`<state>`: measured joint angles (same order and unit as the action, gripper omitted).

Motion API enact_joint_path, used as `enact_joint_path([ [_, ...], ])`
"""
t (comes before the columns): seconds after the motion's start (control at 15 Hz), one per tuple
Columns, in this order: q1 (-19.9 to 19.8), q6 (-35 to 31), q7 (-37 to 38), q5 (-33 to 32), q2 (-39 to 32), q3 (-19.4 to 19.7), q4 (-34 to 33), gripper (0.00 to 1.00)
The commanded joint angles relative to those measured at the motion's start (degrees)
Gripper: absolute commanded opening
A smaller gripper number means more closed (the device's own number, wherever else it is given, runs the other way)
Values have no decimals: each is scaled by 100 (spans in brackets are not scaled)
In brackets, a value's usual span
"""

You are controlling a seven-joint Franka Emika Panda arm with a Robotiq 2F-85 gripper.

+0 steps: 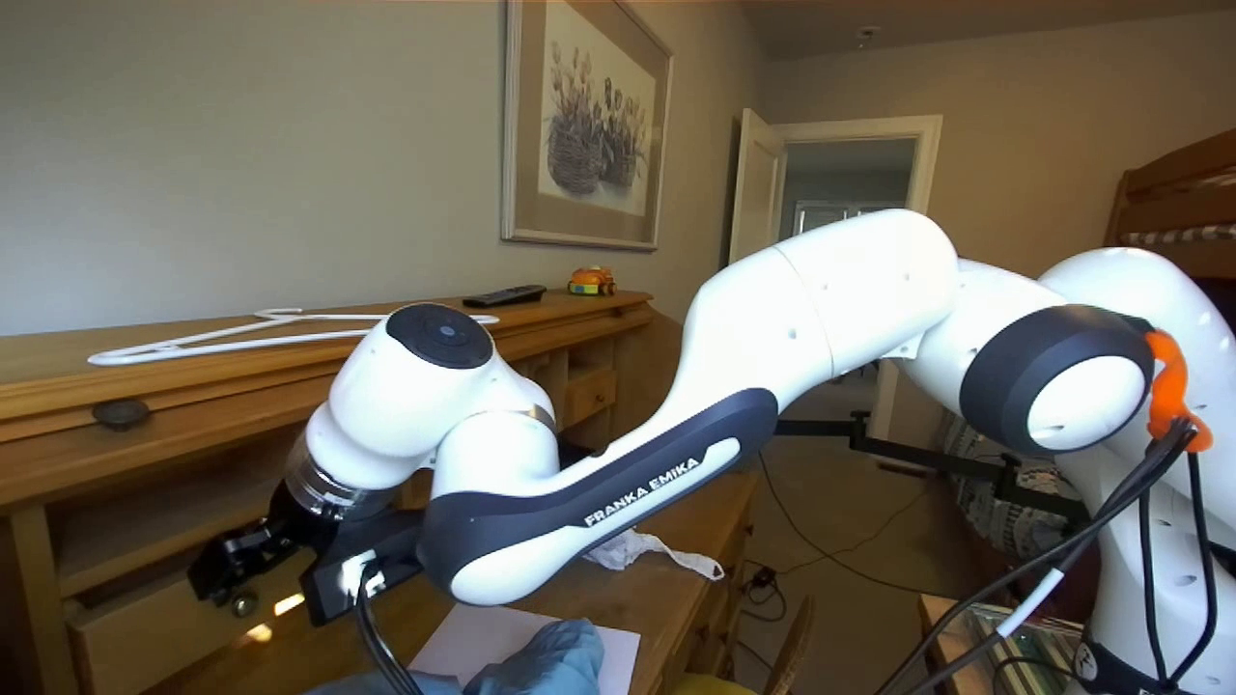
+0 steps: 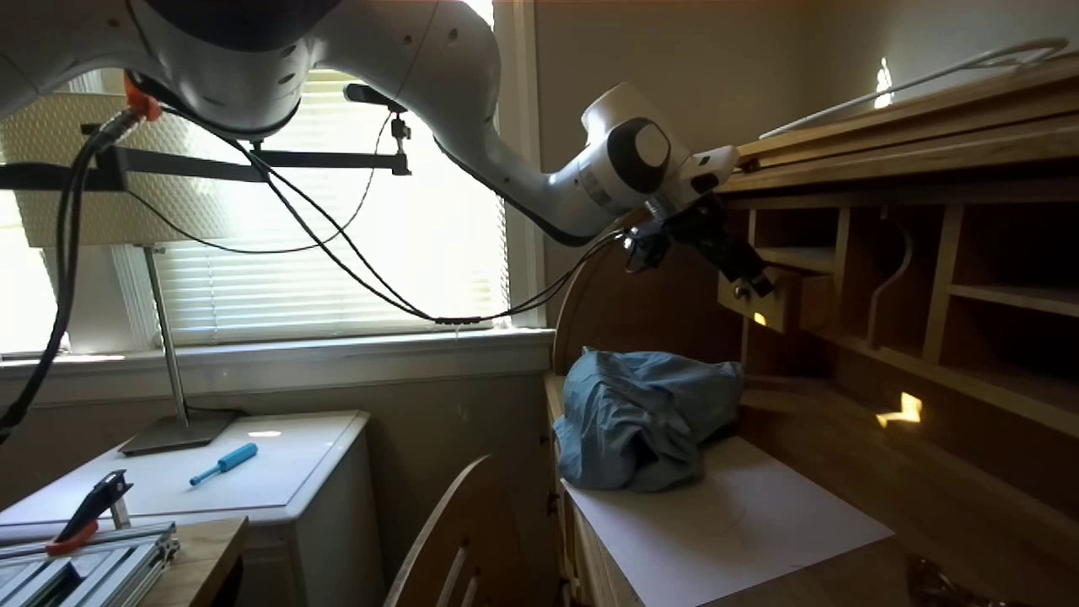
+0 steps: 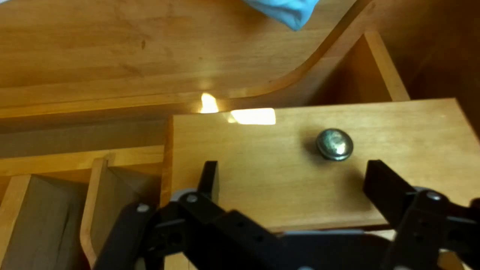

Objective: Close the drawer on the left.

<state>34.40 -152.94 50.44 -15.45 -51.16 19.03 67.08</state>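
Note:
The drawer, of light brown wood with a round shiny knob, is partly pulled out of the hutch. Its front [image 3: 247,161] fills the middle of the wrist view, with the knob [image 3: 334,144] right of centre. In the exterior views the drawer shows at lower left [image 1: 145,637] and at right [image 2: 780,308], where its side wall stands out from the cubbyholes. My gripper [image 3: 292,168] is open and empty, facing the drawer front. The knob appears between the fingers, nearer the right one and just beyond the tips. The gripper also shows in both exterior views [image 1: 261,591] [image 2: 759,282]. Contact cannot be told.
Cubbyholes [image 2: 893,278] with thin dividers adjoin the drawer. The hutch top [image 1: 58,362] overhangs it and bears a white hanger [image 1: 241,340]. A blue cloth [image 2: 645,413] and white paper [image 2: 750,531] lie on the desk below. A shut small drawer [image 1: 589,396] is at the far end.

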Motion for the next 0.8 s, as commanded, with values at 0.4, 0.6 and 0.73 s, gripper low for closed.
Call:
enact_joint_path([
  [0.4,-10,-128,37,-21,-393,233,-485,100],
  [0.6,-4,-283,147,-66,-586,337,-680,100],
  [0.73,-19,-364,184,-83,-752,413,-874,100],
])
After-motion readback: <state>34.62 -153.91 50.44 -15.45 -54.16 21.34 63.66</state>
